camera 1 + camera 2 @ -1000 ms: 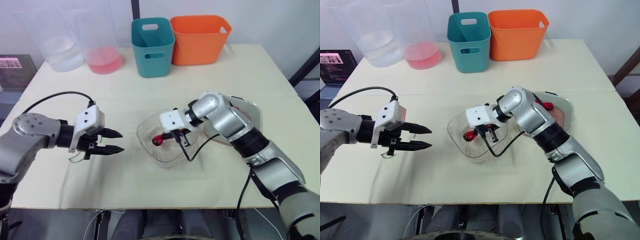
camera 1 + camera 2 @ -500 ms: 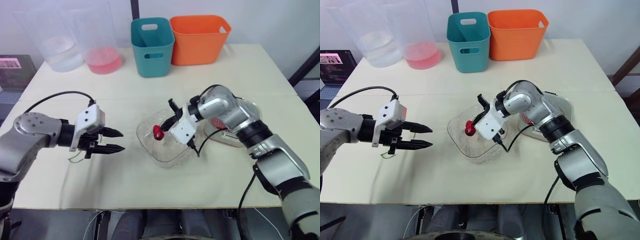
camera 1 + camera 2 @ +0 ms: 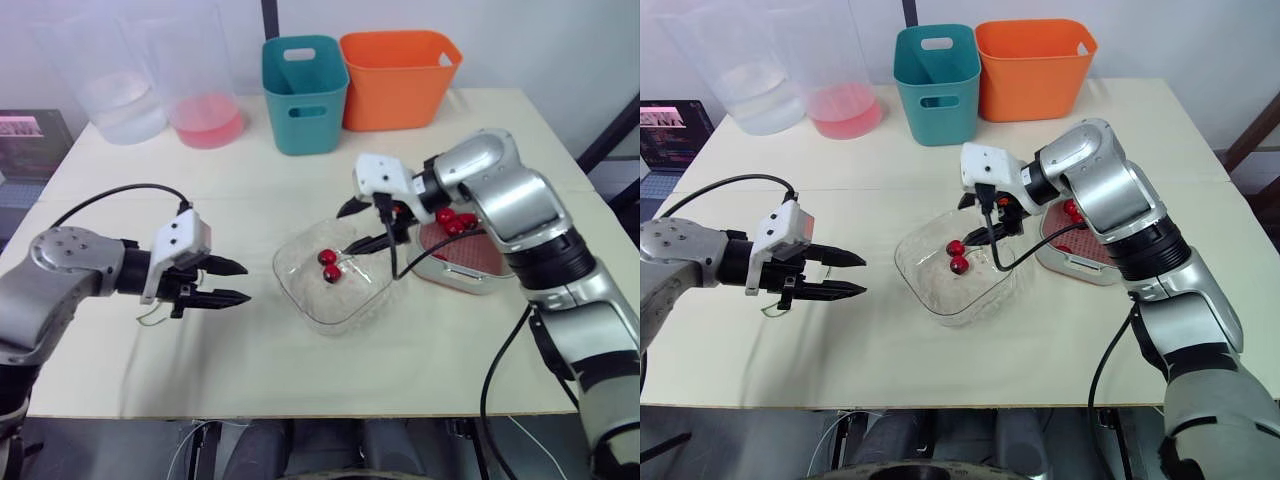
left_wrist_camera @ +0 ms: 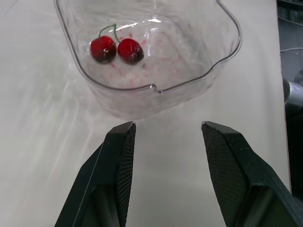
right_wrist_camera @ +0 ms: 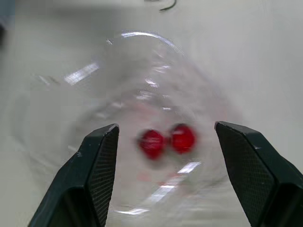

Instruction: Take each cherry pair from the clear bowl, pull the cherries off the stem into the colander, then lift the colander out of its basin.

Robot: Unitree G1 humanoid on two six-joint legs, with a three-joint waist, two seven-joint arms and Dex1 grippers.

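A cherry pair point(image 3: 328, 264) lies in the clear bowl point(image 3: 300, 295) at the table's middle, its two red cherries point(image 4: 117, 48) joined by a green stem. My right gripper point(image 3: 362, 226) hovers open just above the bowl's far right rim, with nothing between its fingers. The right wrist view looks down past that open right gripper point(image 5: 166, 126) at the pair point(image 5: 167, 140). To the right, the red colander point(image 3: 462, 250) sits in its basin point(image 3: 482, 284) with several cherries point(image 3: 452, 218) in it. My left gripper point(image 3: 236, 282) stands open and empty left of the bowl.
A bare stem point(image 3: 150, 318) lies on the table under my left arm. A teal bin point(image 3: 305, 95) and an orange bin point(image 3: 400, 78) stand at the back, with two clear tubs point(image 3: 205, 120) at the back left. A cable hangs from my right wrist beside the bowl.
My right gripper rose out of the bowl with a cherry pair, then opened; the pair now lies in the bowl. The arm swung up and to the right. The left arm stayed put.
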